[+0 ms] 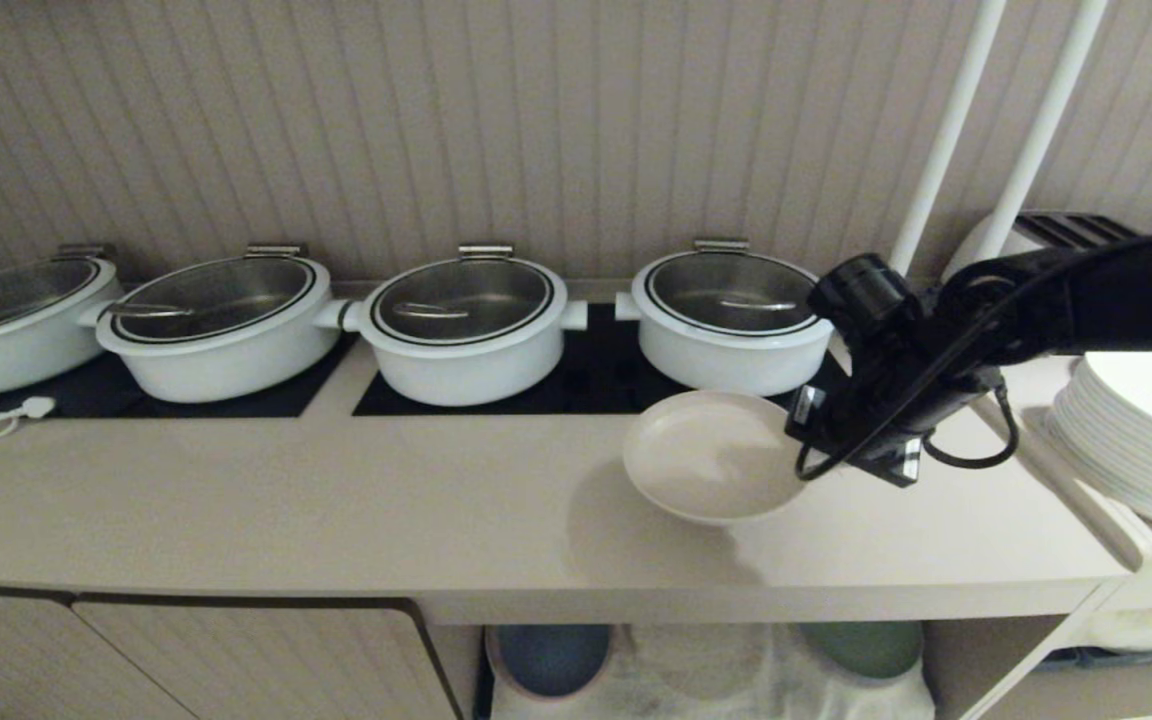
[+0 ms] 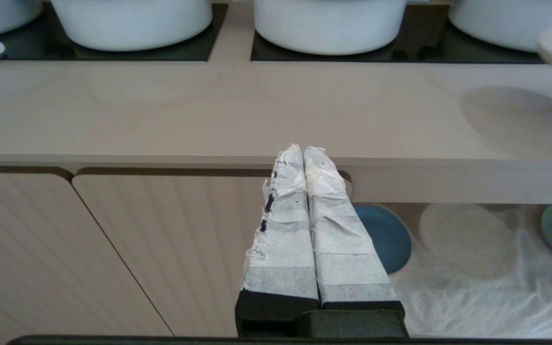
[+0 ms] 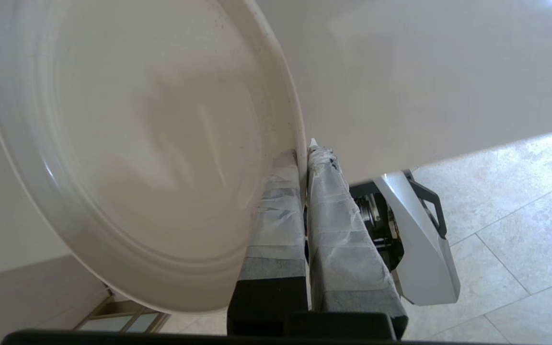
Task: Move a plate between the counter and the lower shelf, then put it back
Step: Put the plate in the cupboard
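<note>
**Plate in my right claw, above the bench**

My right claw [image 3: 303,158] is pinching the plate [image 1: 711,455] by its rim, one taped finger on each face of the edge, as my right wrist view shows plainly. In the head view the plate hangs over the bench [image 1: 336,500], just in front of the rightmost white pot [image 1: 731,325], casting a shadow on the worktop below and to its left, so I judge it is lifted clear and not resting (the shadow sits well off from the rim). It looks slightly tilted.

My left claw [image 2: 302,153] is parked low in front of the cabinet doors [image 2: 113,249], its fingers pressed together on nothing.

Down in the lower shelf [image 1: 726,680] I can see a blue plate [image 1: 548,657] at one side and a green plate [image 1: 861,648] at the other, with a pale plate on the white cloth between them.

I read this as the carrying step, though whether the plate is bound for the shelf or for the bench I cannot tell. Either way, the next move calls for keeping the plate level, a firm pinch on that thin rim, and staying clear of the pot and the bench's front edge.
</note>
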